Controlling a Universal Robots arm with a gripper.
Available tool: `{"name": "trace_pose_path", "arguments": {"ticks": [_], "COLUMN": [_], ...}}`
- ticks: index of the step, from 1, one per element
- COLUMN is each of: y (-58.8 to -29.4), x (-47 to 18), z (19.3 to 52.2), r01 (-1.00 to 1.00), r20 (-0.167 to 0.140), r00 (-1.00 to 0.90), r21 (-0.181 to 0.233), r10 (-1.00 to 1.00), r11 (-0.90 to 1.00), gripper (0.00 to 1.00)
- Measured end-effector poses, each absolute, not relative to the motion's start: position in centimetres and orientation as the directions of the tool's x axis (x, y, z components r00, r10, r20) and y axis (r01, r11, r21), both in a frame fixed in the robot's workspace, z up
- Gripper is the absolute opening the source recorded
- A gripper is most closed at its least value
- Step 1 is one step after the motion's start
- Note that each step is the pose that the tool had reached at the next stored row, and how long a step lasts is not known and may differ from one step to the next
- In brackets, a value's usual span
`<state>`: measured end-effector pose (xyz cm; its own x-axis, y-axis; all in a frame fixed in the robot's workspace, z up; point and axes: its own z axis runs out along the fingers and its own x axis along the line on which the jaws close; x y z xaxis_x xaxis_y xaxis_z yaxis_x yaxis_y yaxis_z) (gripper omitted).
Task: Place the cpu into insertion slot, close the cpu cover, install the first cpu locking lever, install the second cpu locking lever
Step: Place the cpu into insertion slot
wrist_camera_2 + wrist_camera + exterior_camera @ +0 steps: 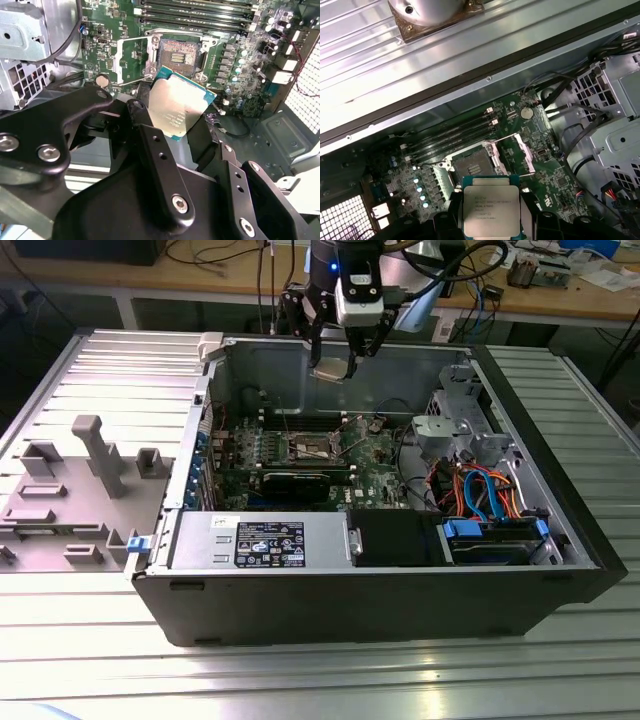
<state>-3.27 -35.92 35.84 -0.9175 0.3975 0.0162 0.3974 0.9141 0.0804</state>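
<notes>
In the exterior view an open computer case (400, 605) lies on a ribbed metal desk (300, 680), and the tool (338, 360) hangs over the case's far wall with the cpu (331, 370) pinched between its fingers, high above the board. The insertion slot (307, 448) sits well below it, near the middle of the green board, with nothing in it. In the second wrist view the black fingers (143, 117) are set wide against two opposite edges of the cpu (177, 107), silver top facing the camera, and the bare insertion slot (177, 54) shows beyond it. In the first wrist view the cpu (491, 207) is clamped in the tool (491, 222), and the insertion slot (472, 162) lies apart from it with the cpu cover (520, 150) swung up and open beside it. The chip looks light, thin and stiff, its metal top smooth and likely slippery. Its underside and the slot's contacts are probably delicate, so the edges seem the right place to hold it, as here.
</notes>
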Motion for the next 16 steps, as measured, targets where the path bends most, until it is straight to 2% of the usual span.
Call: {"name": "trace_pose_path", "arguments": {"ticks": [16], "y": [-35.92], "x": [-3.28], "z": [35.8], "r01": [0.405], "r20": [0.016], "r00": [-0.914], "r21": [0.08], "r10": [0.405], "r11": [0.911], "gripper": [0.54]}}
